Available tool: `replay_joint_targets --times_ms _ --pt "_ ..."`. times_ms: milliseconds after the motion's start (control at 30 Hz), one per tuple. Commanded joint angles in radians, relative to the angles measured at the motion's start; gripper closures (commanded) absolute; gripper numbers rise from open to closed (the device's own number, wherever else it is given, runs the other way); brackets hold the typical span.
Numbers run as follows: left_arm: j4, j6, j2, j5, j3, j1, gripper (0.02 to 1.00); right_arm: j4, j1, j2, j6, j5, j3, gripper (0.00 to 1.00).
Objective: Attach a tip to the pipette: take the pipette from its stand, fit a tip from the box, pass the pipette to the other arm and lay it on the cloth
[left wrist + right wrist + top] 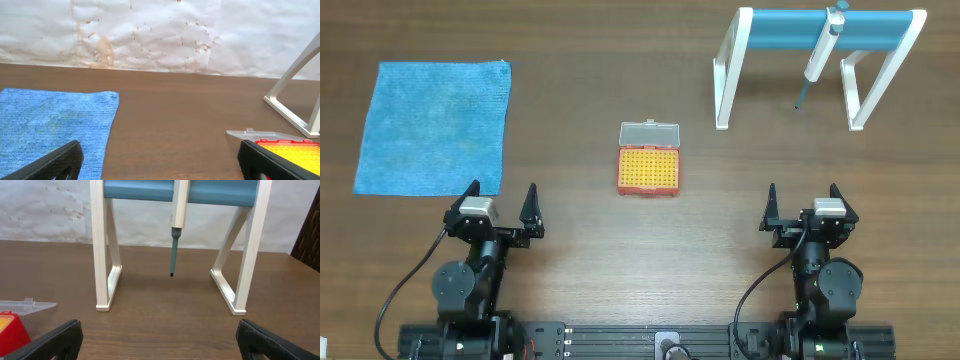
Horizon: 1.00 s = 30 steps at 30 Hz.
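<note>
pipette (817, 62) on stand (780, 30); tip box (648, 172) open; l fingers (52, 162), r fingers (50, 341) spread.

The table (570, 90) bears cloth (433, 128), tip box (648, 170), stand (780, 32).

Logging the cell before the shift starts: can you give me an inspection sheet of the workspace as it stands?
Surface: brown wood-grain table, dry and unmarked as far as the views show.
Job's things: pipette hangs upright on the white and blue stand; red tip box stands mid-table with its clear lid open; blue cloth lies flat on the left.
Clutter: nothing seen.
Grippers: left end effector and right end effector are both open, empty and close to their bases.
Cables: black cables loop beside each arm's base, away from the job's things.
Surroundings: white crinkled wall covering with brownish stains behind the table.
</note>
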Motion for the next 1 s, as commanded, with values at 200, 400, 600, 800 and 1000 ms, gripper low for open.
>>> replay_joint_targets --times_ms 200,400,600,800,1000 --pt "0.0 -0.013 -0.012 -0.019 -0.01 0.001 0.023 0.001 0.005 -0.012 -0.014 -0.008 -0.006 0.009" --pt "0.0 -0.013 -0.012 -0.019 -0.01 0.001 0.02 0.001 0.005 -0.012 -0.014 -0.008 -0.006 0.009" --pt "0.0 -0.013 -0.012 -0.019 -0.01 0.001 0.023 0.001 0.005 -0.012 -0.014 -0.008 -0.006 0.009" --pt "0.0 -0.013 -0.012 -0.019 -0.01 0.001 0.02 0.002 0.005 -0.012 -0.014 -0.002 -0.006 0.009" --pt "0.0 -0.013 -0.012 -0.019 -0.01 0.001 0.02 0.002 0.005 -0.011 -0.012 0.01 -0.006 0.009"
